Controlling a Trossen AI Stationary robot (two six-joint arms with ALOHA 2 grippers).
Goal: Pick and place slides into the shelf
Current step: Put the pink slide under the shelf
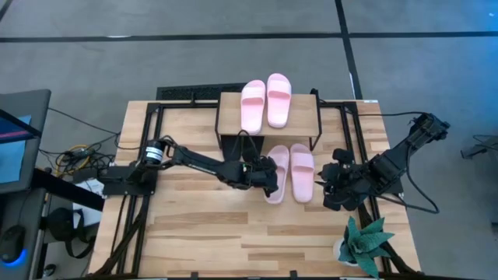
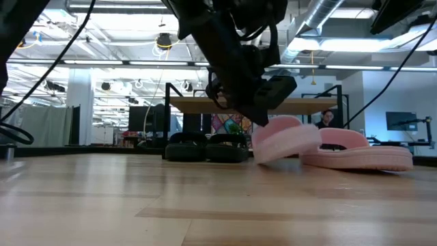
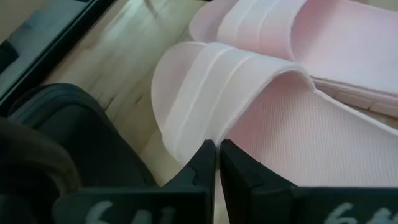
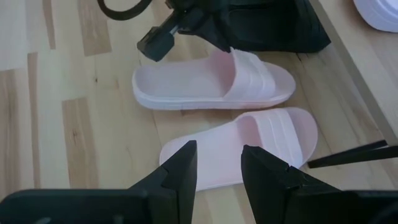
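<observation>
Left wrist view, left tool pinching pink slide

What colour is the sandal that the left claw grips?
Pale pink rubber slide, clearest in the left wrist view.

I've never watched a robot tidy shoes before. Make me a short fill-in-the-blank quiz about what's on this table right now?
1. The left gripper is shut on the strap of a pale ___ rubber slide.
2. On top of the small light-wood shelf lie ___ pink slides.
3. Under the shelf sit two ___ slides.
4. The right gripper hovers with fingers ___.

Missing words: pink; two; black; open
</observation>
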